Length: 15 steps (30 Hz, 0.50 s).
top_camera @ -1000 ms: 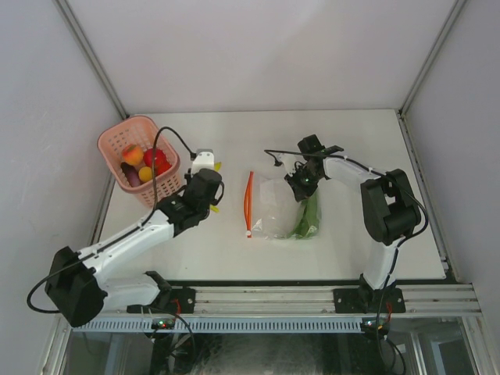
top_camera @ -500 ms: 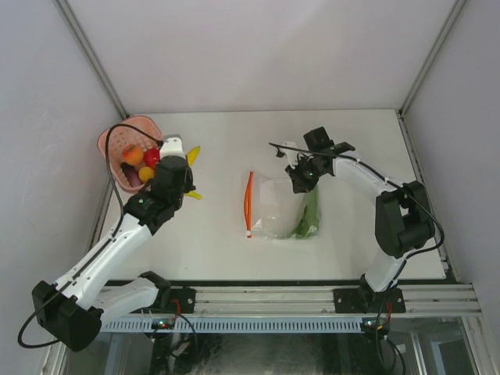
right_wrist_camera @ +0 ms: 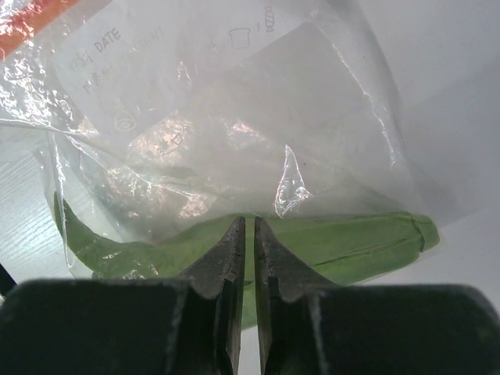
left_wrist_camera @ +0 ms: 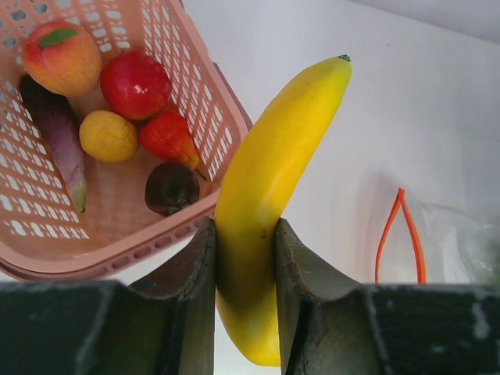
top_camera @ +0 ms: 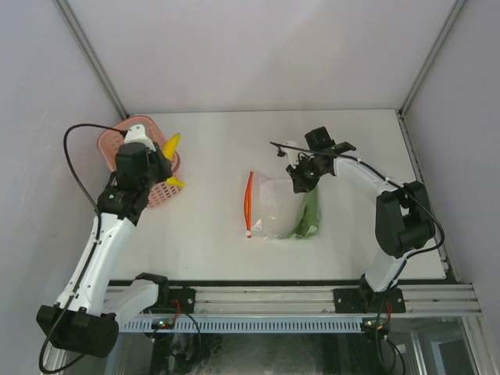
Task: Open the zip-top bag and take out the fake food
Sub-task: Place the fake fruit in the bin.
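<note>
The clear zip-top bag [top_camera: 273, 207] lies flat mid-table, its red-orange zipper strip [top_camera: 249, 205] along the left edge. A green leafy piece of fake food [top_camera: 308, 219] is still inside it, seen through the plastic [right_wrist_camera: 351, 246]. My right gripper [top_camera: 299, 181] hovers above the bag's far right corner; in the right wrist view the right gripper [right_wrist_camera: 249, 223] is shut on nothing, above the thin film. My left gripper [top_camera: 160, 166] is shut on a yellow banana [left_wrist_camera: 273, 172] and hangs beside the pink basket's right rim [left_wrist_camera: 117, 254].
The pink basket [top_camera: 160, 194] at the far left holds a peach [left_wrist_camera: 61, 56], red apple [left_wrist_camera: 134, 84], lemon [left_wrist_camera: 108, 135], eggplant [left_wrist_camera: 55, 133] and more pieces. White walls close the table's back and sides.
My left arm has swung left and away with the banana, from just right of the basket to its right rim. The right gripper shifted slightly away early on, then stayed still.
</note>
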Each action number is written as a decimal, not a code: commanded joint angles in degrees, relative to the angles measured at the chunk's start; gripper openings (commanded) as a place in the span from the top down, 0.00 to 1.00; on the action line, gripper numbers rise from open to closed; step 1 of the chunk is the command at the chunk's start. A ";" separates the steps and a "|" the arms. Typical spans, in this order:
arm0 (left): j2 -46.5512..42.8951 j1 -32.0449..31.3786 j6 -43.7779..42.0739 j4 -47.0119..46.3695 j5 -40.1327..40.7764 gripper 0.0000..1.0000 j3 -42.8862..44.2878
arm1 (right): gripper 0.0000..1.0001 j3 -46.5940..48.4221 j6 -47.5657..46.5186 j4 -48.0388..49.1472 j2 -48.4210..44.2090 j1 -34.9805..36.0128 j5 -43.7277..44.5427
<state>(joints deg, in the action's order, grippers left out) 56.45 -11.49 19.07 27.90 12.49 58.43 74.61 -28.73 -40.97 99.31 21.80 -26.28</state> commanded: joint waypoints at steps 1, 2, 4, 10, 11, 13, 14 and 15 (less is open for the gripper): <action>-0.82 6.14 0.91 -0.02 -9.80 1.00 5.42 | 0.92 -0.29 -0.62 1.07 -3.09 -0.20 -1.25; -0.60 7.54 1.19 -0.29 -11.07 1.00 5.53 | 0.92 -0.26 -0.62 1.07 -3.15 -0.18 -1.30; -0.38 10.18 1.76 -1.01 -12.94 1.00 5.51 | 0.92 -0.26 -0.62 1.08 -3.24 -0.29 -1.32; 2.21 15.11 2.31 -2.36 -15.63 1.00 6.57 | 0.92 -0.35 -0.72 0.98 -3.24 -0.42 -1.65; 2.75 15.63 2.53 -2.64 -15.90 1.00 6.60 | 0.92 -0.30 -0.71 0.98 -3.20 -0.37 -1.61; 3.77 16.44 3.10 -3.48 -16.01 1.00 6.51 | 0.92 -0.34 -0.78 0.98 -3.22 -0.37 -1.64; 4.15 16.75 3.37 -3.84 -15.83 1.00 6.52 | 0.92 -0.35 -0.72 0.98 -3.22 -0.42 -1.66; 4.46 17.22 3.69 -4.28 -15.84 1.00 6.47 | 0.92 -0.30 -0.77 0.98 -3.22 -0.43 -1.67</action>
<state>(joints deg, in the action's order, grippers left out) 59.94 4.12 20.97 27.38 -1.10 61.25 74.39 -28.75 -40.99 98.98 21.71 -26.79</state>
